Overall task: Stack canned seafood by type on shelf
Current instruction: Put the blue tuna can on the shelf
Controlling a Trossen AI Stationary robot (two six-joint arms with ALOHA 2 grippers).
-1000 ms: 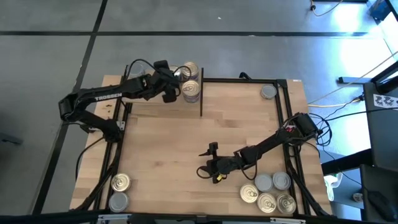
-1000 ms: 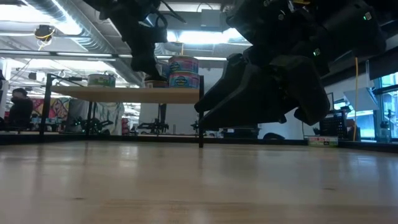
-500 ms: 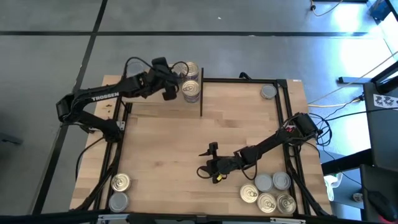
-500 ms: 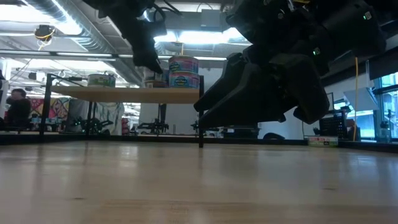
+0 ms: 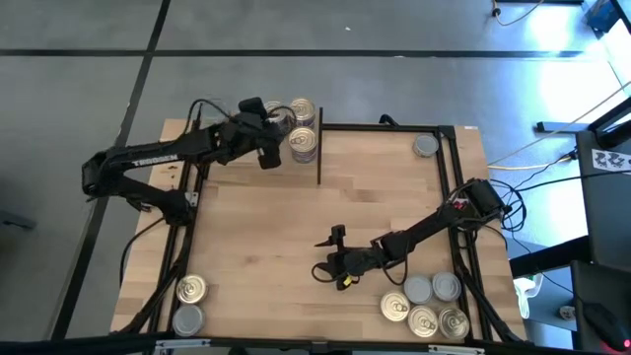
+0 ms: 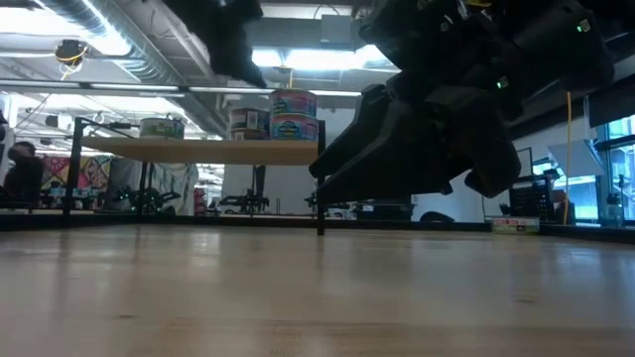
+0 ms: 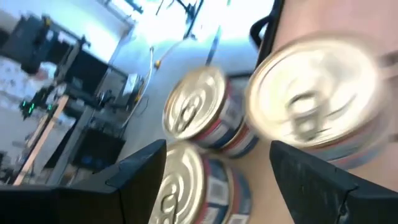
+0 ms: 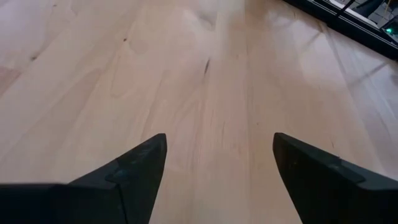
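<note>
Gold-topped tins (image 7: 193, 109) stand on the light wood shelf (image 6: 198, 150), which is raised on a black frame. In the low view a two-high stack (image 6: 293, 114) stands by the shelf's right post, another two-high stack stands beside it, and one more tin (image 6: 162, 127) sits farther left. My left gripper (image 5: 268, 138) (image 7: 233, 186) is open and hangs above these tins (image 5: 303, 126), touching none. My right gripper (image 5: 330, 254) (image 8: 221, 180) is open and hovers low over the bare middle of the table.
Several tins (image 5: 424, 306) sit at the table's near right corner, and two tins (image 5: 189, 303) at the near left. A silver-topped tin (image 5: 425, 145) lies far right inside a black frame (image 5: 455, 177). The shelf post (image 5: 320, 158) stands by one stack.
My left gripper has risen well clear of the stack beside the one at the right post, and that stack stays standing on the shelf. The arm has also drawn a little toward the table's left edge. My right arm has kept still.
</note>
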